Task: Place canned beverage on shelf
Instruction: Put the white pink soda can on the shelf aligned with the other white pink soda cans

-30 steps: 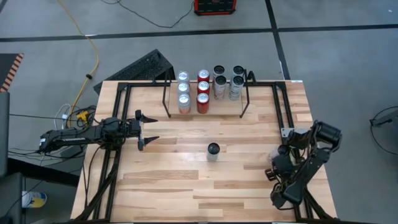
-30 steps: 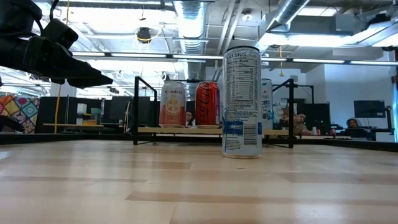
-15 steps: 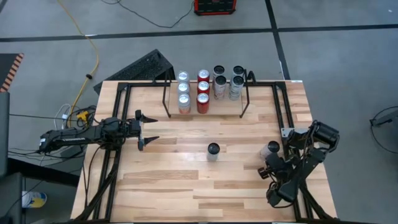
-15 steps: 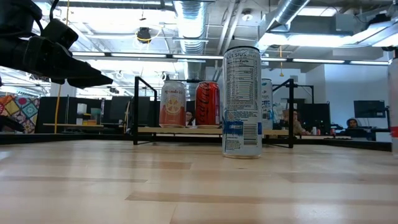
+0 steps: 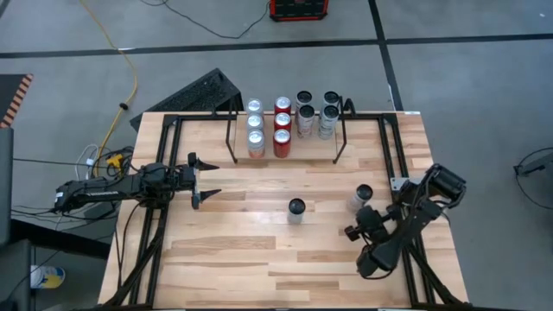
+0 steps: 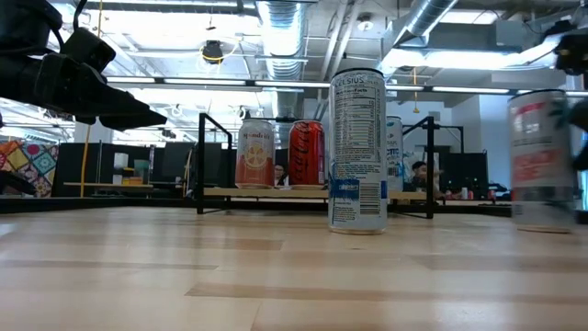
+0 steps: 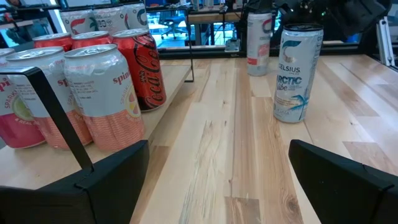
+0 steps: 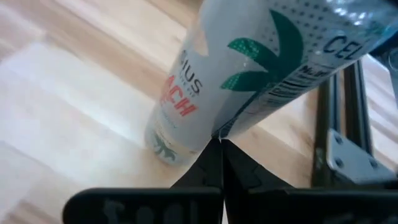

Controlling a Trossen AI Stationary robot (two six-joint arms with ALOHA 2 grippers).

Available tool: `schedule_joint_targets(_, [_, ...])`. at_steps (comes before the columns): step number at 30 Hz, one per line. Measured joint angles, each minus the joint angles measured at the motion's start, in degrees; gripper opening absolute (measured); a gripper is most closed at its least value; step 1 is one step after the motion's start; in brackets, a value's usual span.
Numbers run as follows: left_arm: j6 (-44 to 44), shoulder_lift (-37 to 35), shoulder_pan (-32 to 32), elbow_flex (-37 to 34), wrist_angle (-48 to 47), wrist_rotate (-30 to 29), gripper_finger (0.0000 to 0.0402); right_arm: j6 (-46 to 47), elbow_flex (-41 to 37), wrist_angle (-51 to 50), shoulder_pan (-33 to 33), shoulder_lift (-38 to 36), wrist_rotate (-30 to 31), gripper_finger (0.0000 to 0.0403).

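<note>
Right end effector (image 5: 353, 231), fingers closed and empty, sits just beside a white can (image 5: 363, 196) standing on the table (image 5: 225, 250). Left end effector (image 5: 210, 180) hovers open, well apart. Another can (image 5: 296, 210) stands mid-table, before the stocked shelf (image 5: 289, 147).

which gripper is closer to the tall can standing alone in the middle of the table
Right. The right gripper sits a short way off that can; the left gripper hovers farther away on the other side.
</note>
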Motion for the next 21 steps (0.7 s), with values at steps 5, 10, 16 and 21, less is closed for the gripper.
schedule_joint_targets(5, [0.01, 0.0, 0.0, 0.0, 0.01, 0.0, 0.0373, -4.65, 0.0, 1.89, -4.66, 0.0, 5.7, 0.0016])
schedule_joint_targets(10, [0.0, 0.0, 0.0, -0.01, 0.0, -0.01, 0.0373, -10.36, 0.0, 2.98, -10.35, 0.0, 7.34, 0.0016])
schedule_joint_targets(16, [0.0, 0.0, 0.0, 0.0, 0.02, -0.02, 0.0373, -17.79, 0.0, 3.37, -16.62, 0.0, 9.56, 0.0016])
schedule_joint_targets(21, [0.0, 0.0, -0.01, 0.0, 0.0, 0.0, 0.0373, -22.68, 0.0, 3.47, -20.52, 0.0, 12.11, 0.0016])
